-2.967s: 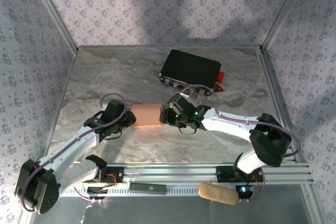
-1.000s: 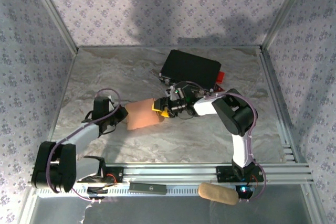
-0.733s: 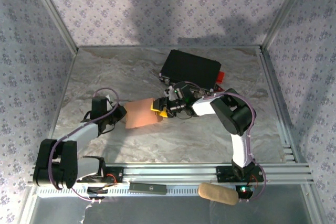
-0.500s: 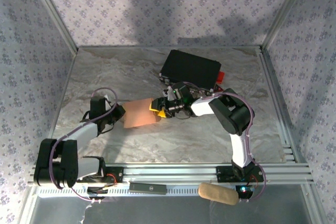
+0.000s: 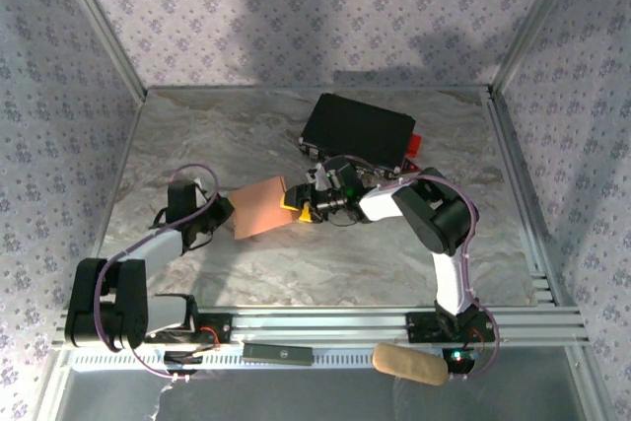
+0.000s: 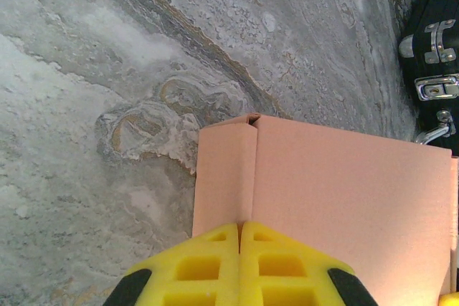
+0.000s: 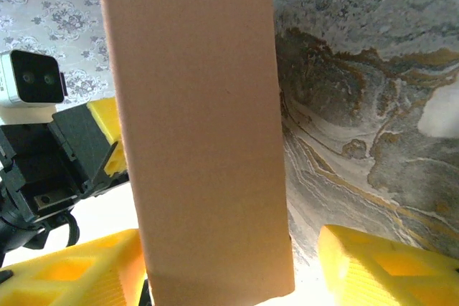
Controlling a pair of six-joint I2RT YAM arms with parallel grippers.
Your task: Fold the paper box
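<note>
left gripper (image 6: 240,252) is shut on nothing, closed fingertips against the near edge of the paper box (image 6: 337,198), jaws meeting right on the crease line. reads as a brace, to keep the box from sliding while the other end gets worked

right gripper (image 7: 229,263) has its jaws apart, straddling the opposite end of the box. one finger looks against the cardboard, the other finger (image 7: 380,266) stands clear of it, so it's a bracket, not a clamp. my guess: it's lined up to close on that end and square the walls or press a flap in. flap state is hidden from here

box sits mid-surface between the two grippers, already a closed-looking rectangular shape, skewed in the top view. can't tell whether it rests on the marble surface (image 6: 86,105) or hangs just above it

black hard case (image 5: 357,133) is close behind the right gripper, apart from the box, latches (image 6: 434,48) facing it. not much room back there

thin cardboard, so a hard squeeze could dent a wall
</note>
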